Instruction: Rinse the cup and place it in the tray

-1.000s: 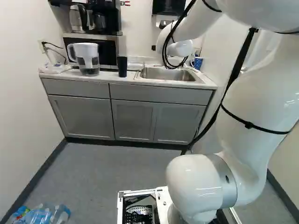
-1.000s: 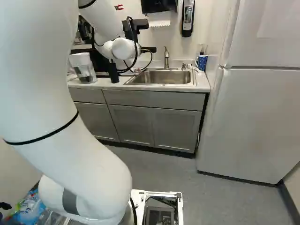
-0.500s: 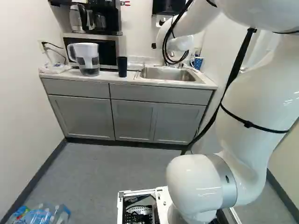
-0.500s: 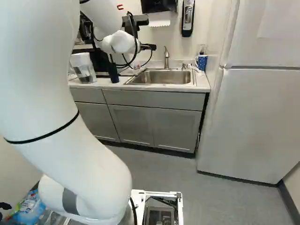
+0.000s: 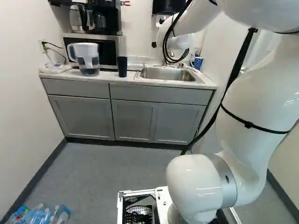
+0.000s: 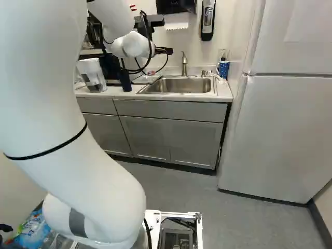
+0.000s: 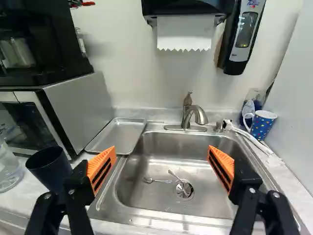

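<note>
In the left base view the dark cup [image 5: 122, 67] is standing on the counter [image 5: 105, 79] at nine o'clock from the sink [image 5: 168, 73], with the water pitcher [image 5: 88, 59] sitting at nine o'clock beyond it. In the right base view part of the black gripper [image 6: 165, 51] is showing at eleven o'clock from the sink. In the wrist view the gripper [image 7: 162, 151] is spreading its two fingers wide with nothing between the pads, while the dark cup is standing upright at nine o'clock, the metal tray [image 7: 119, 135] is lying at ten o'clock, and the spotted mug [image 7: 263, 125] is resting at two o'clock.
</note>
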You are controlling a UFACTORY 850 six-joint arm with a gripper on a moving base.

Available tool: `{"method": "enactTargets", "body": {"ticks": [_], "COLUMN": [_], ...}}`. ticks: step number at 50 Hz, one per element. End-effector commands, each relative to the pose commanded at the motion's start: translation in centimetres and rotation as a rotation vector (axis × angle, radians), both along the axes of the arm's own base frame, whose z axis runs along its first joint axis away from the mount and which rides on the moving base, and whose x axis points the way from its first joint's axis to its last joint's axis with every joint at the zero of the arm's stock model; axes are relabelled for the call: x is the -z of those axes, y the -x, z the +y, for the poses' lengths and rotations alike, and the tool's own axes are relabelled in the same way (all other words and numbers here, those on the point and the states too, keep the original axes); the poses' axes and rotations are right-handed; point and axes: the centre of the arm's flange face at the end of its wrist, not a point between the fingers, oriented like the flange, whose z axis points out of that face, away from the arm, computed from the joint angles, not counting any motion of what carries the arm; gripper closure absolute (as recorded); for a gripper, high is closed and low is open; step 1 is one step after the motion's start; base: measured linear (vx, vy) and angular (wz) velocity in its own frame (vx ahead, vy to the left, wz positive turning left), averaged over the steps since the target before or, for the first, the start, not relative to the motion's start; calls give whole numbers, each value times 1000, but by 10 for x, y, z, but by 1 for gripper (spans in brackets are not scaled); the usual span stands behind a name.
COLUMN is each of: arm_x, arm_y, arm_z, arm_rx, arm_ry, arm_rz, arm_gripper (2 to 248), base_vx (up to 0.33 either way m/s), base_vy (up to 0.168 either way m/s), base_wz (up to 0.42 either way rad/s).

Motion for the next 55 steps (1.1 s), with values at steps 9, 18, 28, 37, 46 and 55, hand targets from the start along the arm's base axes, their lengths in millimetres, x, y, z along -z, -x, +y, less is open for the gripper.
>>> {"method": "enactTargets", "body": {"ticks": [9,18,28,37,46,55], "arm_x": [0,0,0,0,0,0], "arm_y": [0,0,0,0,0,0], "arm_z": [0,0,0,0,0,0], "arm_rx": [0,0,0,0,0,0], "arm_ry": [0,0,0,0,0,0], "arm_rz": [0,0,0,0,0,0], "arm_gripper": [3,3,3,3,3,3], "base_vx": [0,0,0,0,0,1], "base_vy": [0,0,0,0,0,-2], "base_wz": [0,0,0,0,0,-5]}}
